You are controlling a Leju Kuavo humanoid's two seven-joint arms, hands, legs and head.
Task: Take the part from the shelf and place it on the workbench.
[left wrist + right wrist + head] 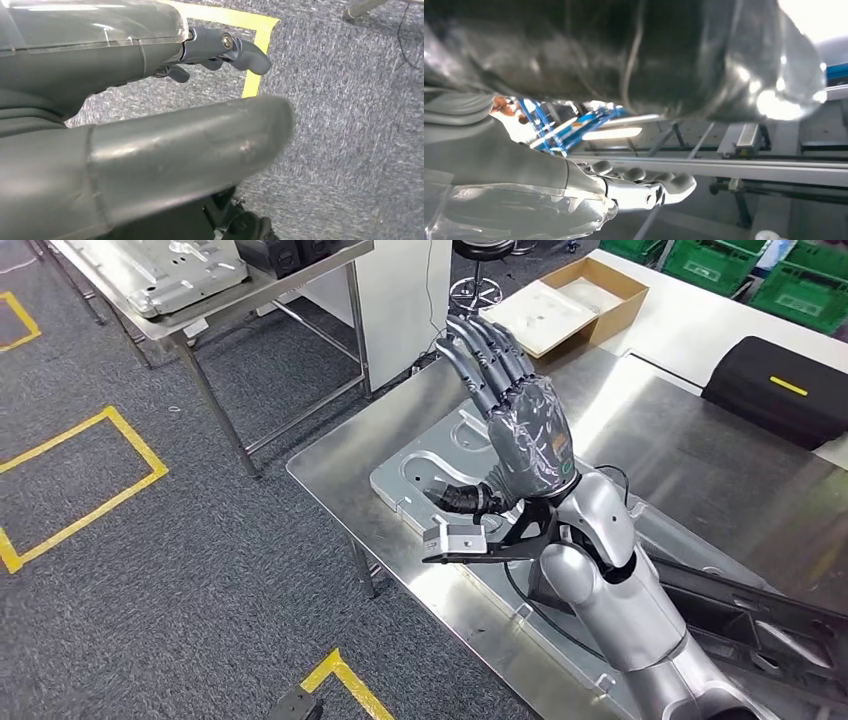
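Head view. Steel workbench (690,455) runs in from the right; its near corner juts toward the grey carpet (180,570), which lies open on the left, crossed by yellow tape lines (95,465). A second steel table (215,310) stands well apart at upper left, a pressed metal panel (165,270) lying on it. At the far end of the bench: an open cardboard box (575,300); a black case (780,390) near the right edge; green crates (745,265) beyond.

The part (430,465), a flat grey stamped sheet with rounded corners and raised bosses, lies on the workbench close to the near corner, one edge almost flush with the bench rim. The right hand (515,420) is raised above it, palm-back to camera, fingers straight and spread, thumb (465,498) angled out low over the part. It holds nothing. The silver forearm rises from the lower right, with a wrist camera bracket (465,540) jutting left.

Left wrist view. The left hand (150,135) hangs over carpet and a taped yellow corner (257,45). Thick grey thumb across the frame, dark fingers (240,50) loosely extended, nothing gripped.

Right wrist view. Turned, glare-heavy. Right-hand fingers (649,185) are extended and empty, under a clear plastic cover; blue framing (569,127) behind. The large dark reflective mass above is too blurred to identify.
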